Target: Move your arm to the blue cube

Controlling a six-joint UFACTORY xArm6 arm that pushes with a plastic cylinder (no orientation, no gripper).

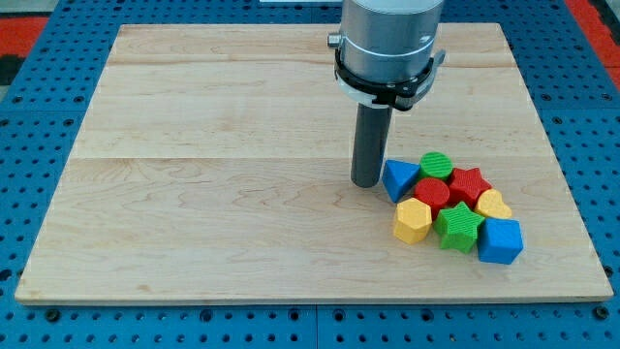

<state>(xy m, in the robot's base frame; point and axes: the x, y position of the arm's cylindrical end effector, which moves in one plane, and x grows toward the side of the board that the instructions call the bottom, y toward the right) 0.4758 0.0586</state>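
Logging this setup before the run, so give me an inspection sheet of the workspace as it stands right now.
Surface: pale wooden board, flat, on a blue pegboard base.
Job's things: blue cube at the cluster's lower right edge, beside the green star.
Clutter: blue triangle, green cylinder, red cylinder, red star, two yellow blocks, all packed together.
Grippers: none; my tip sits just left of the blue triangle, away from the cube.
Cables: nothing seen.
Surroundings: red strips at the top corners.
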